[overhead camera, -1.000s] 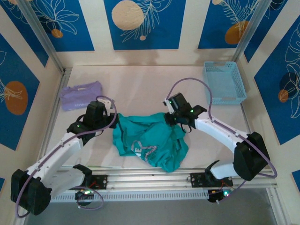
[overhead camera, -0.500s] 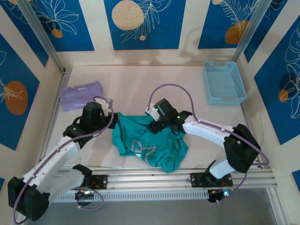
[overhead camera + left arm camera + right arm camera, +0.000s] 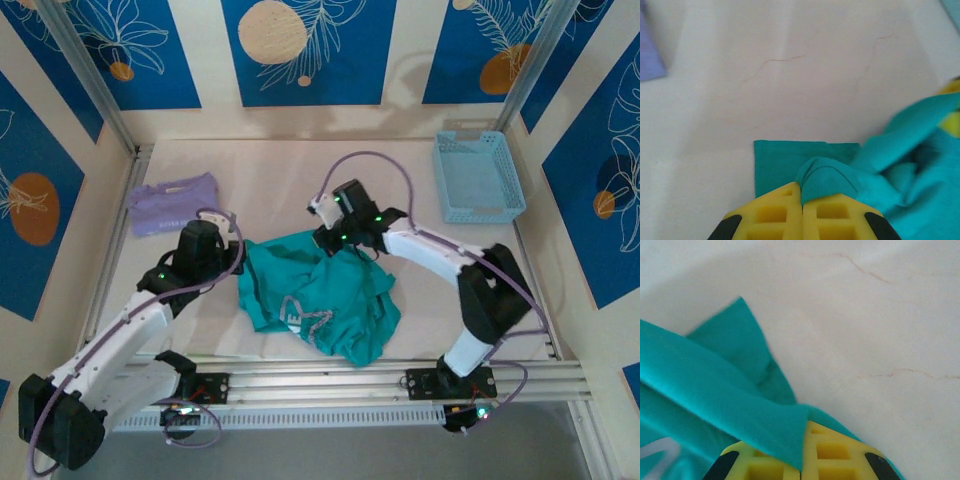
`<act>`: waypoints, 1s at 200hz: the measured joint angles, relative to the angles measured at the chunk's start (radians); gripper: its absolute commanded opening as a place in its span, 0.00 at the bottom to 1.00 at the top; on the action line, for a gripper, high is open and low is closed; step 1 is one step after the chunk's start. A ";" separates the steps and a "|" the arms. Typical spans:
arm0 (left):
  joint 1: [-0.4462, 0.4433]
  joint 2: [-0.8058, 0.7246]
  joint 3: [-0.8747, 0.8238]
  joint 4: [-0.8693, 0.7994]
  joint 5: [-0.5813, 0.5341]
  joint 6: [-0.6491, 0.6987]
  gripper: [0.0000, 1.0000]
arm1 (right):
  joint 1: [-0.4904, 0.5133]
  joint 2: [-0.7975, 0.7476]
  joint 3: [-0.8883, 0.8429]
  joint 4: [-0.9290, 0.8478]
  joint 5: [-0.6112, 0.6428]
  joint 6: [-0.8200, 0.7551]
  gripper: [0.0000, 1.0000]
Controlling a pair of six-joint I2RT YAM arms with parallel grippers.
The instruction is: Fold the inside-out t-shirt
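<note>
Left fingers are clamped shut on a fold of the teal t-shirt, and the right fingers are pinched tight on another edge of it. It's lying bunched up on the tabletop between both arms, near the front edge.

A folded lavender garment is lying flat near the far left edge of the pale table, its corner also peeking into the top left of the left wrist view. A light blue slatted basket is sitting upright at the far right corner, well apart from it. Cream wall panels with blue patches, white leaf drawings and orange discs are enclosing the table on three sides, and a ribbed aluminium rail is running along the near edge.
</note>
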 measured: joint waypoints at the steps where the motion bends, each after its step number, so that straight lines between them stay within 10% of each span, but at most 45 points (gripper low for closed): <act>1: 0.000 0.003 0.000 0.000 -0.003 -0.001 0.00 | -0.003 -0.005 0.000 -0.002 -0.006 0.005 0.00; 55: -0.005 0.269 0.134 0.015 -0.115 0.016 0.35 | -0.106 -0.214 0.000 -0.014 -0.344 0.288 0.00; 109: -0.115 0.089 0.101 -0.034 -0.116 -0.026 0.60 | -0.130 -0.211 -0.040 -0.006 -0.422 0.441 0.00; 200: -0.324 0.283 0.111 0.001 -0.098 -0.086 0.49 | -0.130 -0.214 -0.079 0.039 -0.429 0.505 0.00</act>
